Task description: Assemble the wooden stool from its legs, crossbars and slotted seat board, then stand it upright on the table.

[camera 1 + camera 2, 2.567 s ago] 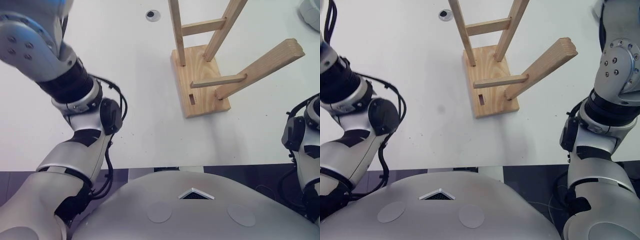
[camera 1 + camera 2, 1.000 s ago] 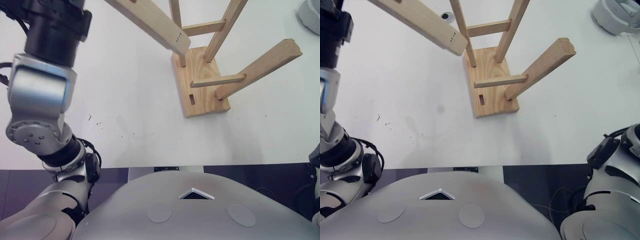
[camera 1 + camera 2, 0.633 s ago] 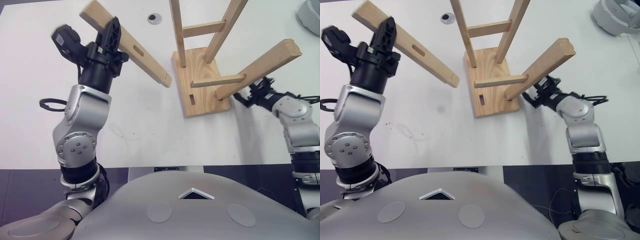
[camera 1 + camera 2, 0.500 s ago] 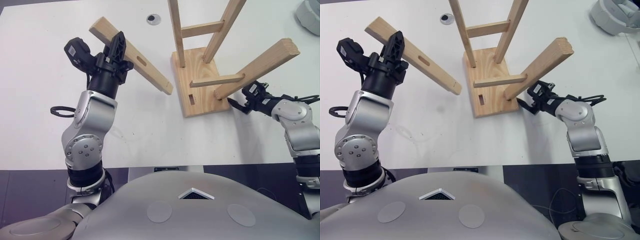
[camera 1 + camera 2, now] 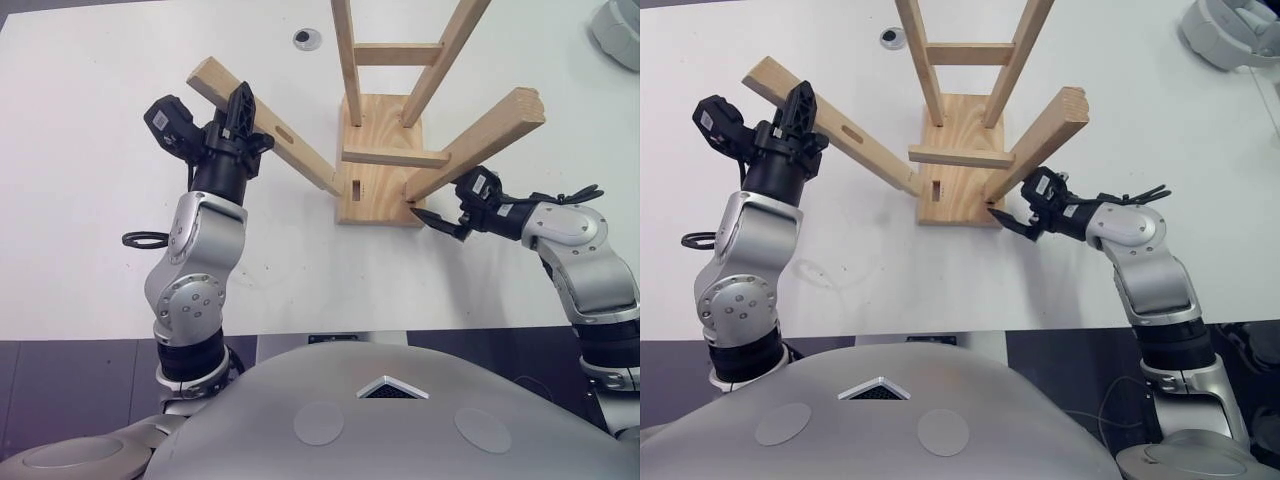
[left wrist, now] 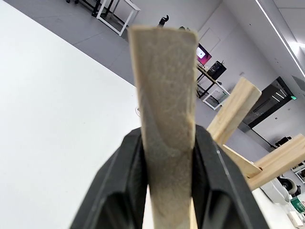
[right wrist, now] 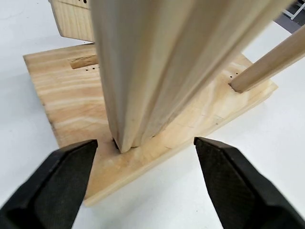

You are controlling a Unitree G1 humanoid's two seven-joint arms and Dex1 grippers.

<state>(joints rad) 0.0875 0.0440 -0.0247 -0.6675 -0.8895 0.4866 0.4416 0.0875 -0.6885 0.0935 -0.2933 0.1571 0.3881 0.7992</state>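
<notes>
From the head, a pale, grainy seat board (image 5: 383,125) lies flat on the white desk (image 5: 90,200), with square legs set into it and a thin crossbar (image 5: 385,157) set into a leg. The left gripper (image 5: 240,118) holds a loose slotted leg (image 5: 300,155), tip at the board's edge.

At the left wrist, black fingers (image 6: 125,181) clamp that leg's rough end.

At the right wrist, the right gripper (image 7: 147,164) is spread wide, straddling the slanted leg (image 7: 157,62) at its foot without touching.

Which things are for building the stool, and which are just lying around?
For the stool: seat board, three fitted legs, two crossbars, loose leg in left gripper.
Lying about: round googly eye, white object at the far right.
</notes>
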